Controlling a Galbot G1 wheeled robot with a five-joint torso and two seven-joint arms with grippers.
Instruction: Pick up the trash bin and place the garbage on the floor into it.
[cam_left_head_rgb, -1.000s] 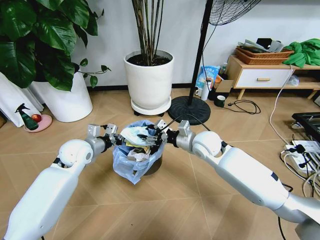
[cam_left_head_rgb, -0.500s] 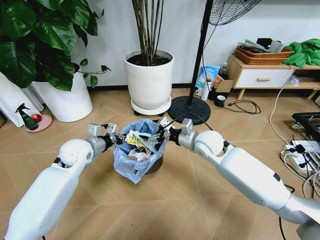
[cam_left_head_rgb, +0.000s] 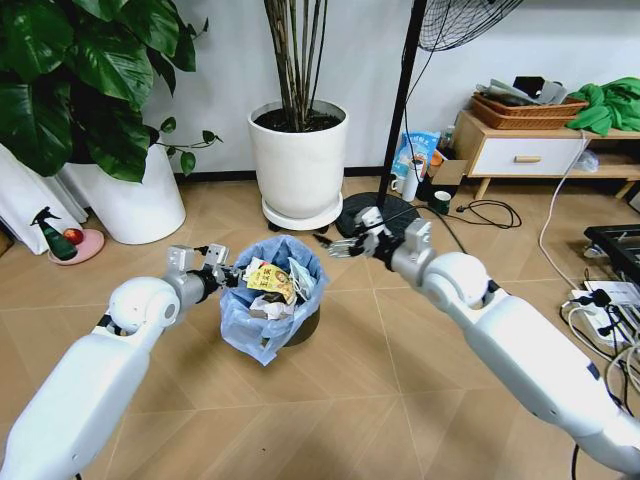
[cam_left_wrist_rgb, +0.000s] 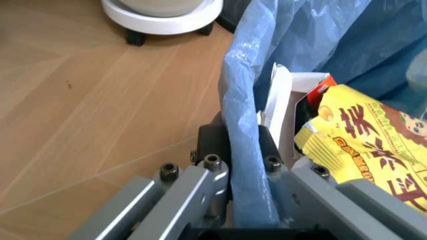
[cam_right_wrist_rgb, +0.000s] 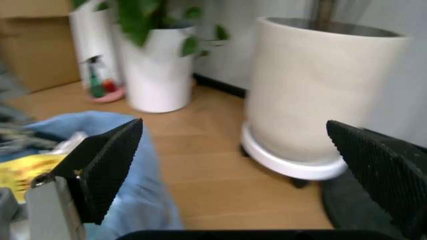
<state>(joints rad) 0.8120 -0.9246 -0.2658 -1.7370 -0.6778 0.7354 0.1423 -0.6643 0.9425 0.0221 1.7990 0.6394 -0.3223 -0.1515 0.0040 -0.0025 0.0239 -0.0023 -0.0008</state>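
The trash bin (cam_left_head_rgb: 268, 315), dark with a crinkly blue bag, sits low over the floor (cam_left_head_rgb: 380, 400) between my arms. My left gripper (cam_left_head_rgb: 226, 276) is shut on its near-left rim; in the left wrist view the fingers (cam_left_wrist_rgb: 215, 172) clamp the blue bag (cam_left_wrist_rgb: 243, 150). The garbage inside includes a yellow wrapper (cam_left_head_rgb: 268, 279) (cam_left_wrist_rgb: 363, 145), a white and red carton (cam_left_wrist_rgb: 297, 100) and crumpled white paper (cam_left_head_rgb: 262, 308). My right gripper (cam_left_head_rgb: 345, 244) hangs open and empty to the right of the bin, beyond its rim; its black fingers (cam_right_wrist_rgb: 110, 160) stand wide apart.
A big white plant pot (cam_left_head_rgb: 298, 160) (cam_right_wrist_rgb: 320, 85) on a wheeled base stands just behind the bin. Beside it is a fan's round black base (cam_left_head_rgb: 372, 225). Another white pot (cam_left_head_rgb: 130, 205) and a green spray bottle (cam_left_head_rgb: 50, 235) are at left. A low cabinet (cam_left_head_rgb: 525, 152) and cables (cam_left_head_rgb: 600, 300) are at right.
My right gripper let go of the light-blue face mask over the bin, and the mask dropped in. It then drew back to the right and opened wide. The left gripper and bin shifted slightly left.
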